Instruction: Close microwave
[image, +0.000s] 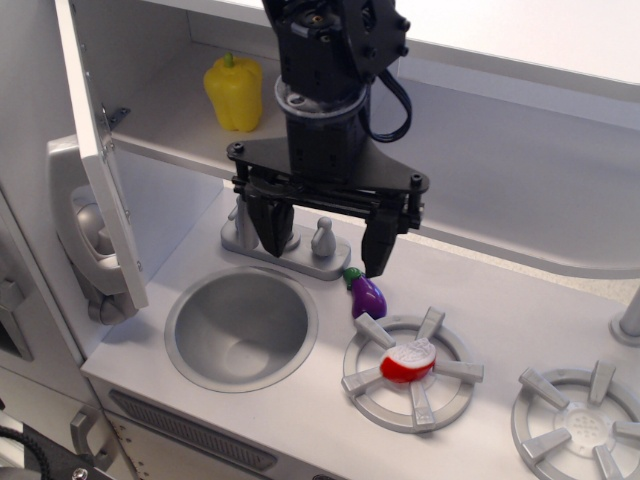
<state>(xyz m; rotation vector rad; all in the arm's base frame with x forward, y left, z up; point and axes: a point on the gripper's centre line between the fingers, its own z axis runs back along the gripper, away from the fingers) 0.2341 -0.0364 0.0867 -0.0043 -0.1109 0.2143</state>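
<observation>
The microwave is the white compartment at the upper left, and it stands open with a yellow toy pepper inside. Its white door is swung out to the left and shows edge-on. The door's window, buttons and handle are hidden from this angle. My black gripper hangs open and empty over the counter, in front of the compartment and to the right of the door. It is just above the grey faucet and touches nothing.
A grey telephone handset hangs on the wall behind the open door. Below the gripper are a round sink, a purple toy eggplant, and a red-and-white toy on the left burner. A second burner lies right.
</observation>
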